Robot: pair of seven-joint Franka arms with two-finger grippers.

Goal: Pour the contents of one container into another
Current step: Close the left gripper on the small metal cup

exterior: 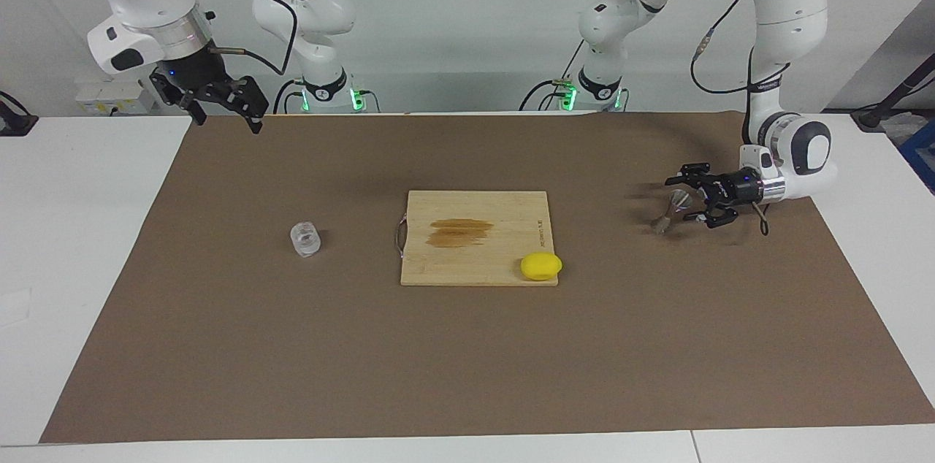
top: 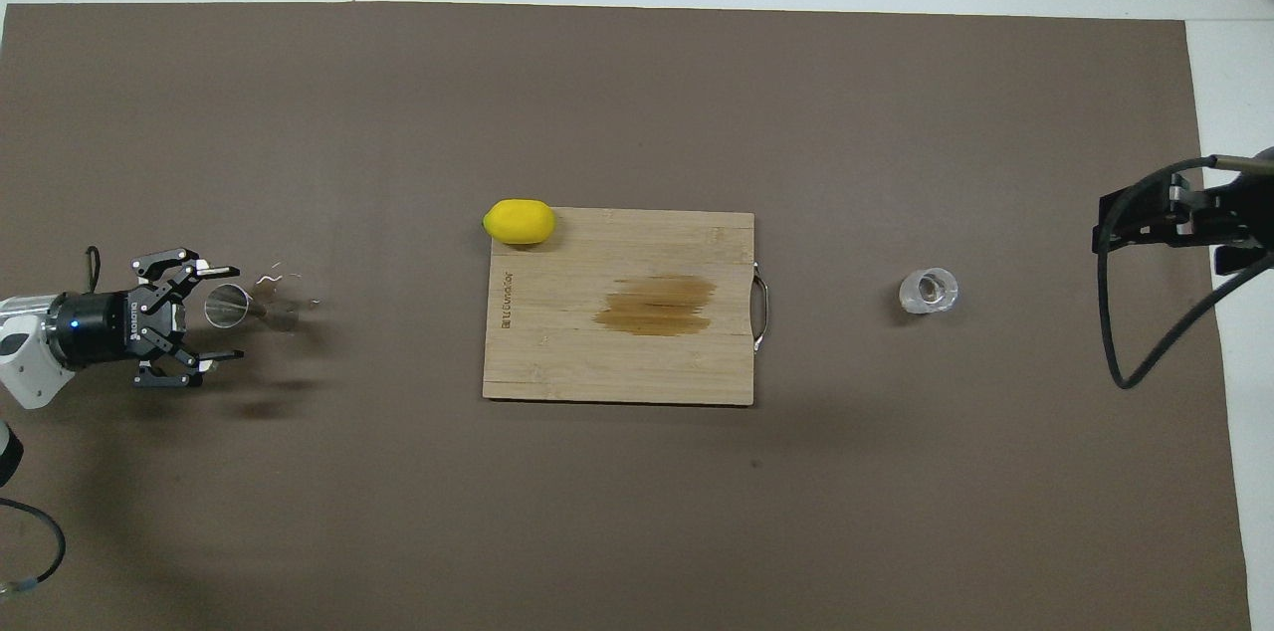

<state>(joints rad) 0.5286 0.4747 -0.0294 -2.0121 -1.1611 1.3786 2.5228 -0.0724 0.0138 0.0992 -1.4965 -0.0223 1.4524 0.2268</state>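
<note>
The left hand (exterior: pixel 683 204) stands wide around the tilted metal jigger (exterior: pixel 670 210), not gripping, holding still; the right hand (exterior: pixel 223 109) waits wide; the glass cup (exterior: pixel 305 239) sits on the counter (exterior: pixel 219 346) toward the right arm's end.

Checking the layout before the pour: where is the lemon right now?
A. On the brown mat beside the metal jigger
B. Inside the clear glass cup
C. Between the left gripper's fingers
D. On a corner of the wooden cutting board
D: the lemon sits on a corner of the cutting board, well apart from the glass cup and the jigger.
</note>
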